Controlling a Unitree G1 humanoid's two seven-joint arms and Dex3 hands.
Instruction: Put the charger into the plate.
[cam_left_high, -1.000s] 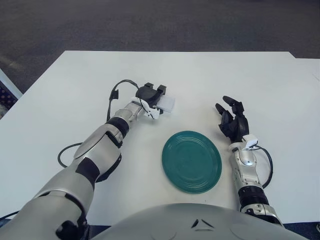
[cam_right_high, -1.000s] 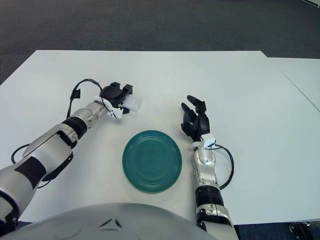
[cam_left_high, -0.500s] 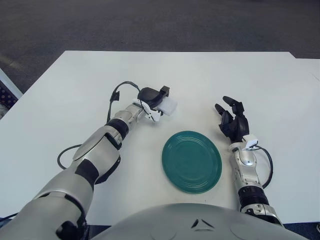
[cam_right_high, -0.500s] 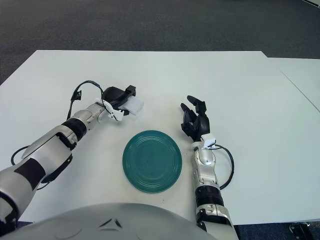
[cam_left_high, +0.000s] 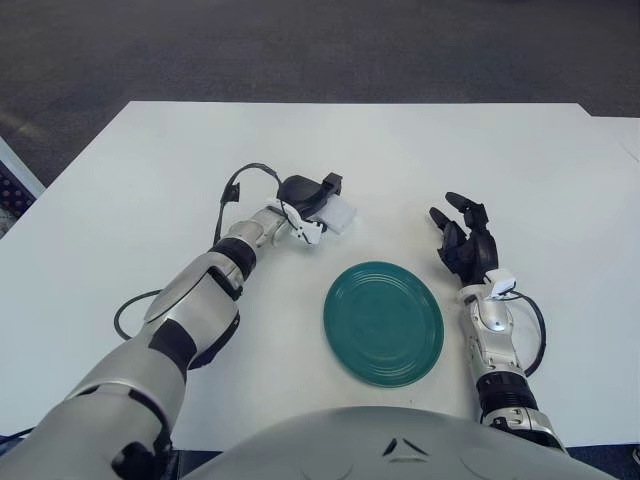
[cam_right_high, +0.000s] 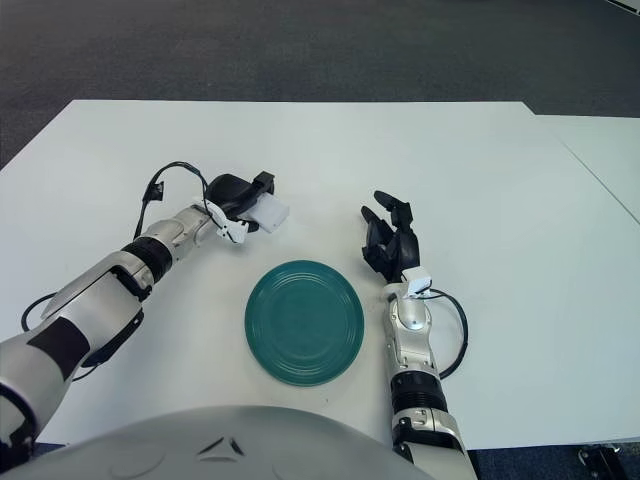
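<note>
While the left hand (cam_left_high: 305, 197) grips the white charger (cam_left_high: 337, 213) up-left of the green plate (cam_left_high: 383, 322), right hand (cam_left_high: 466, 243) shows right of plate, fingers spread, holding nothing.

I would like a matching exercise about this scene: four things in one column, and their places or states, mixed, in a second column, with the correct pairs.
Things:
1. charger
2. plate
3. left hand
4. right hand

Places or states:
A. open, holds nothing, to the right of the plate
B. green, on the table, nothing in it
C. white, held in the fingers
D. closed on an object, beyond the plate and to its left

Pairs: 1-C, 2-B, 3-D, 4-A
</note>
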